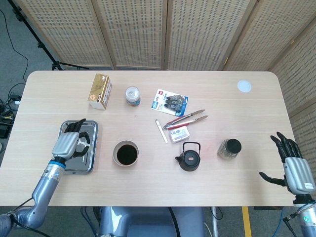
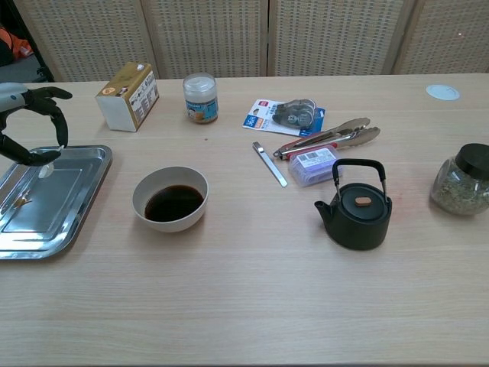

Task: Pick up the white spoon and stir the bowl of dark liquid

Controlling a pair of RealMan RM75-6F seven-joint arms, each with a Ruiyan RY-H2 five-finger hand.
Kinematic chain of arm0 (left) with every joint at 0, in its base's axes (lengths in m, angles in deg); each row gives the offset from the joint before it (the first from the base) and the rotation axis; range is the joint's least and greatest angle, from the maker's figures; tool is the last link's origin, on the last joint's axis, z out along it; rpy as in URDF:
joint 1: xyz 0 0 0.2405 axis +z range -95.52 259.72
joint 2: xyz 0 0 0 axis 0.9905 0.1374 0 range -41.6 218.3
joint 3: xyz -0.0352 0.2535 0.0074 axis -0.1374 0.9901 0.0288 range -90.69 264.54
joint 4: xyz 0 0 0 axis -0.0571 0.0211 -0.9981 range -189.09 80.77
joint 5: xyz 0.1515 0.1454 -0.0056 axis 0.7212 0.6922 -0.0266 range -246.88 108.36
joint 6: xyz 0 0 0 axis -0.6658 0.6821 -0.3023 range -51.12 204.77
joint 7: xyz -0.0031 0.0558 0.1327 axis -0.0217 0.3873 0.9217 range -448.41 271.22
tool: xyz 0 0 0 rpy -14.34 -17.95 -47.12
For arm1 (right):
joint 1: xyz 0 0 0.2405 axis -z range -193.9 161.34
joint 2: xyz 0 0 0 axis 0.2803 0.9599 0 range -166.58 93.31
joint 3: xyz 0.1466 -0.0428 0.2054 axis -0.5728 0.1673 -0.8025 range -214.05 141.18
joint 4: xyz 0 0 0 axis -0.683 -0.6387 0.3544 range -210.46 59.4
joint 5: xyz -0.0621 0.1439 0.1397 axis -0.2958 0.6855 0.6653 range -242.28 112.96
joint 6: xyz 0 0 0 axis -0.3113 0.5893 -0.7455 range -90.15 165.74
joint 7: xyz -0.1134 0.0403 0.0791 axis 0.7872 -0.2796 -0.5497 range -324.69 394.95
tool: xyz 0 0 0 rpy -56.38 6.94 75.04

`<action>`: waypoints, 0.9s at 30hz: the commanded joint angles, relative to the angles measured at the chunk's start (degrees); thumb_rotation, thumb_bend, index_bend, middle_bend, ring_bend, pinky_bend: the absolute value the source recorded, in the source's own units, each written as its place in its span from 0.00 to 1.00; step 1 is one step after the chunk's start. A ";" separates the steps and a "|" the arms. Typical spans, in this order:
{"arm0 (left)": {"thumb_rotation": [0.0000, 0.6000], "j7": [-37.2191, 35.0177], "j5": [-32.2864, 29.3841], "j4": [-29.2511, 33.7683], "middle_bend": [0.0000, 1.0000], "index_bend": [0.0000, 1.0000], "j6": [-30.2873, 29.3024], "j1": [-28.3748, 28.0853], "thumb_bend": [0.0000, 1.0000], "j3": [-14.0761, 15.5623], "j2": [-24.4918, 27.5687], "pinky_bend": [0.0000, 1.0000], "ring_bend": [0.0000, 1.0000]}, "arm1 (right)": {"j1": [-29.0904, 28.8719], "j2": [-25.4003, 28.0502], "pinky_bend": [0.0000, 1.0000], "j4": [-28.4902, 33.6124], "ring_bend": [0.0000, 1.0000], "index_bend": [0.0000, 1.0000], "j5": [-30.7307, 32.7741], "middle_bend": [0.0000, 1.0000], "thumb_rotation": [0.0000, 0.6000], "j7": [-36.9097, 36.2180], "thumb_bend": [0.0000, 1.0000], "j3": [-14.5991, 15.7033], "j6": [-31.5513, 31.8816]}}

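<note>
Left robot hand: I am curling my left robot hand (image 1: 67,142) over the far end of the metal tray (image 2: 46,222), fingertips meeting the thumb in a pinch.
Held thing: I am pinching a small white piece that I take to be the white spoon (image 2: 46,164); only a sliver and a pale oval below it show, so the grip is a judgement.
Spoon's look: it is appearing pale, small and thin; I cannot tell its handle length.
Spoon's axis: it seems to be hanging down from my fingertips toward the tray.
Way to go: the bowl (image 2: 137,200) is sitting on the counter (image 2: 244,306) just beside the tray's right edge, so I am facing a sideways carry to my right.
Bowl's look: white, round, upright, holding dark liquid (image 2: 174,203).
Nearer hand: my left one by far.
Right robot hand: my right robot hand (image 1: 295,168) is hanging off the counter's right edge, fingers spread, holding nothing.
</note>
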 commanded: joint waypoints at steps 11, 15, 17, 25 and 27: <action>1.00 -35.37 17.70 1.81 0.00 0.60 2.64 0.43 0.41 -0.82 0.89 0.00 0.00 | 0.00 -0.06 0.00 0.09 0.00 0.00 -0.08 0.00 1.00 0.11 0.00 0.03 0.08; 1.00 -39.95 21.20 0.96 0.00 0.60 1.95 -0.46 0.42 -0.18 -0.23 0.00 0.00 | -0.03 0.04 0.00 0.07 0.00 0.00 0.03 0.00 1.00 -0.20 0.00 -0.02 -0.01; 1.00 -40.48 21.81 0.70 0.00 0.60 1.84 -1.06 0.42 -0.02 -1.07 0.00 0.00 | -0.04 0.14 0.00 0.06 0.00 0.00 0.12 0.00 1.00 -0.49 0.00 -0.10 0.00; 1.00 -40.35 20.66 -1.22 0.00 0.60 2.49 -2.76 0.42 0.22 -4.69 0.00 0.00 | -0.03 0.48 0.00 0.12 0.00 0.00 0.17 0.00 1.00 -1.21 0.00 -0.19 0.01; 1.00 -40.68 20.38 -2.28 0.00 0.60 2.66 -3.21 0.43 0.18 -5.82 0.00 0.00 | -0.01 0.57 0.00 0.11 0.00 0.00 0.28 0.00 1.00 -1.42 0.00 -0.25 0.01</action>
